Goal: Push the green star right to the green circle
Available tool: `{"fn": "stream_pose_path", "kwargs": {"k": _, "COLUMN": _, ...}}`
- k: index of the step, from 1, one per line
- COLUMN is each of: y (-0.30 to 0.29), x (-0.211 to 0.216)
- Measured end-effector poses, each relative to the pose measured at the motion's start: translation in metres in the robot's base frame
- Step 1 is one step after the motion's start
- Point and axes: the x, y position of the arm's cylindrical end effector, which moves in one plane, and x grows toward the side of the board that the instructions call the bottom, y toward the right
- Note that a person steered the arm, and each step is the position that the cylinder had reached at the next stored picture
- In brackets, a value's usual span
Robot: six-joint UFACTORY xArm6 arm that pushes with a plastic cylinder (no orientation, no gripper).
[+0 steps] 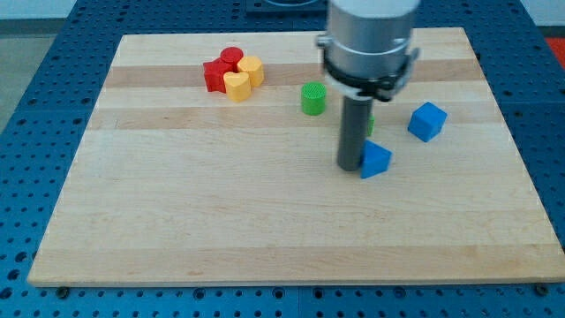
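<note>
The green circle (312,97), a short cylinder, stands on the wooden board (221,221) above the centre. The green star (370,126) is almost fully hidden behind the rod; only a green sliver shows at the rod's right edge, to the right of and a little below the green circle. My tip (351,166) rests on the board just below that sliver, touching or nearly touching the left side of a blue triangular block (377,160). The arm's grey body covers the board's top middle.
A blue cube (427,121) sits to the right of the rod. At the top left a tight cluster holds a red star-like block (214,75), a red cylinder (231,57), a yellow hexagon-like block (252,69) and a yellow heart-like block (236,86).
</note>
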Motion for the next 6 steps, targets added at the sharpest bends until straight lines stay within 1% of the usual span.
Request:
{"fn": "stream_pose_path", "kwargs": {"k": 2, "y": 0.08, "x": 0.0}}
{"fn": "stream_pose_path", "kwargs": {"k": 3, "y": 0.092, "x": 0.0}}
{"fn": "stream_pose_path", "kwargs": {"k": 4, "y": 0.039, "x": 0.0}}
{"fn": "stream_pose_path", "kwargs": {"k": 5, "y": 0.005, "x": -0.015}}
{"fn": "stream_pose_path", "kwargs": {"k": 6, "y": 0.004, "x": -0.056}}
